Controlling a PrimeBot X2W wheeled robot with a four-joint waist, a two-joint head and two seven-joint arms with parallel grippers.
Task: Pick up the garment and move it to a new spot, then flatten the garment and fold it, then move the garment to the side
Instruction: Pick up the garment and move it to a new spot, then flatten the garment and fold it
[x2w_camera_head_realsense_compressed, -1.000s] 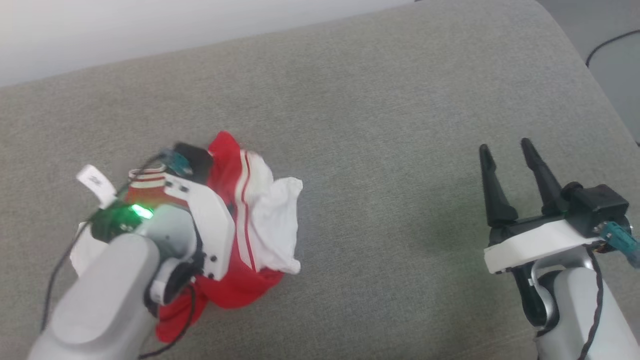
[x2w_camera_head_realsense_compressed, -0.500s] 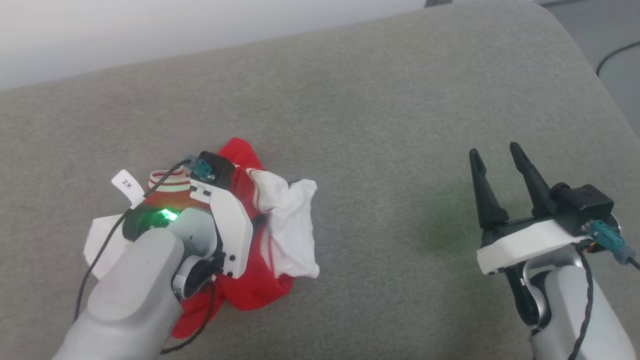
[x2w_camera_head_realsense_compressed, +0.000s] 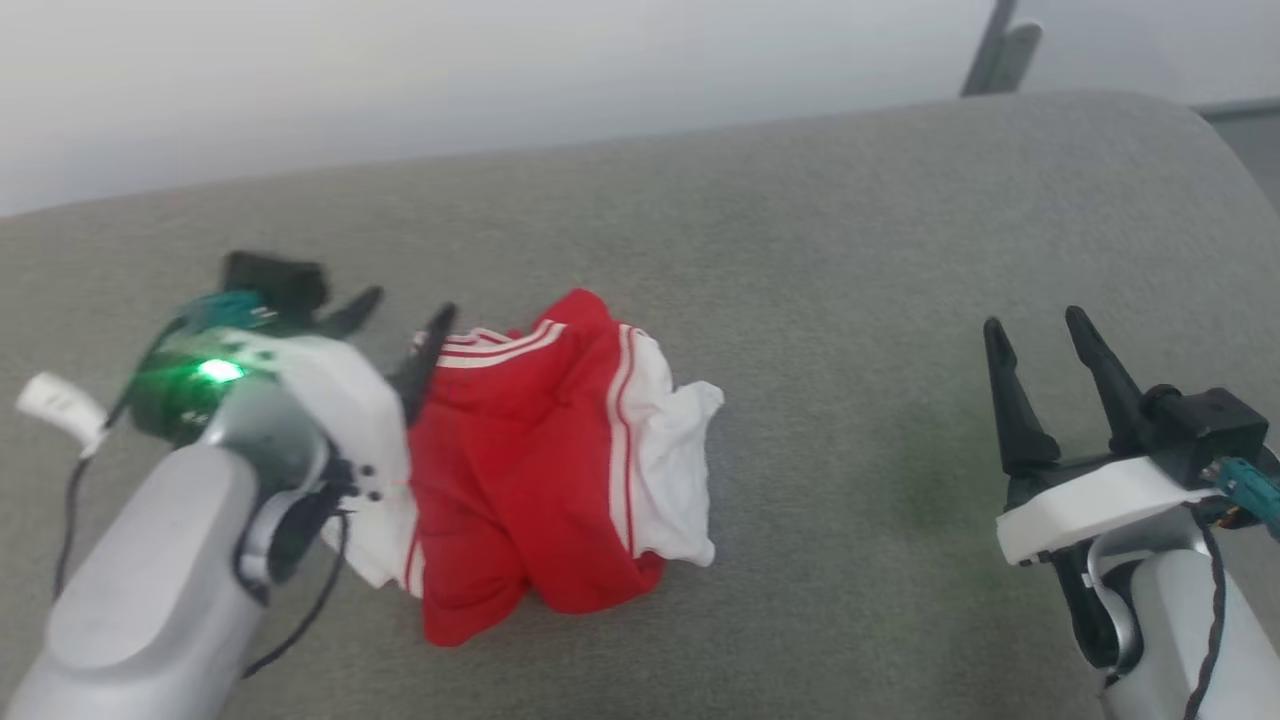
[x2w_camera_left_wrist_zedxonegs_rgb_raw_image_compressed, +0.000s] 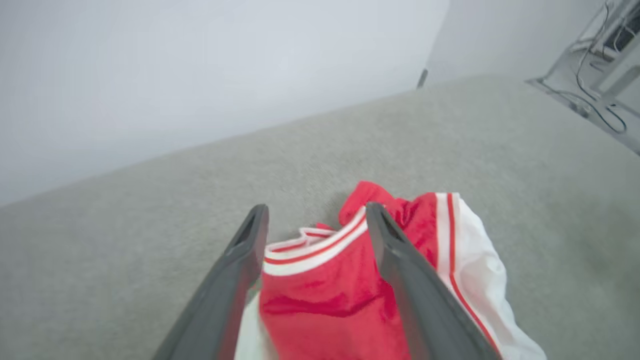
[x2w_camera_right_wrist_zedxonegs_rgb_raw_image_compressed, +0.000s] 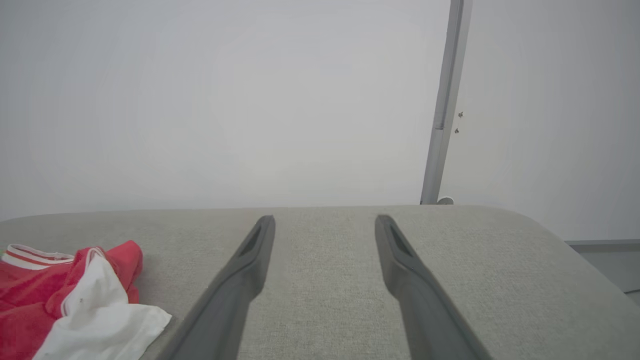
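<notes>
Grey upholstery (x2w_camera_head_realsense_compressed: 800, 250), rounded at its far right corner, spreads wide below a plain pale wall (x2w_camera_head_realsense_compressed: 500, 80). A thin metal post (x2w_camera_right_wrist_zedxonegs_rgb_raw_image_compressed: 442, 100) stands against that wall behind the cushion's far edge.

On the left half of the cushion lies the garment (x2w_camera_head_realsense_compressed: 530, 460), a crumpled red heap with white sleeve cloth spilling out on its right side and red-and-white striped trim along its top edge. No printed number can be made out in the folds. From the right wrist view the heap (x2w_camera_right_wrist_zedxonegs_rgb_raw_image_compressed: 30, 300) sits well off to the left, white cloth lying over red.

At the garment's left edge is the left gripper (x2w_camera_head_realsense_compressed: 405, 310), on its pale forearm, its two dark fingers spread apart and pointing up and right over the striped collar. The left wrist view looks along this gripper (x2w_camera_left_wrist_zedxonegs_rgb_raw_image_compressed: 316, 210): the collar and red cloth (x2w_camera_left_wrist_zedxonegs_rgb_raw_image_compressed: 325, 300) lie in the gap between the parted fingers, slack and unpinched. Whether either finger touches the fabric I cannot tell.

Well apart on the right, the right gripper (x2w_camera_head_realsense_compressed: 1032, 322) hangs over bare cushion, fingers wide open with nothing between them; its own view of them (x2w_camera_right_wrist_zedxonegs_rgb_raw_image_compressed: 325, 220) shows grey fabric in the gap.

A green light (x2w_camera_head_realsense_compressed: 220, 372) glows on the left wrist, and a small white tag (x2w_camera_head_realsense_compressed: 55, 408) sticks out from its cable.
</notes>
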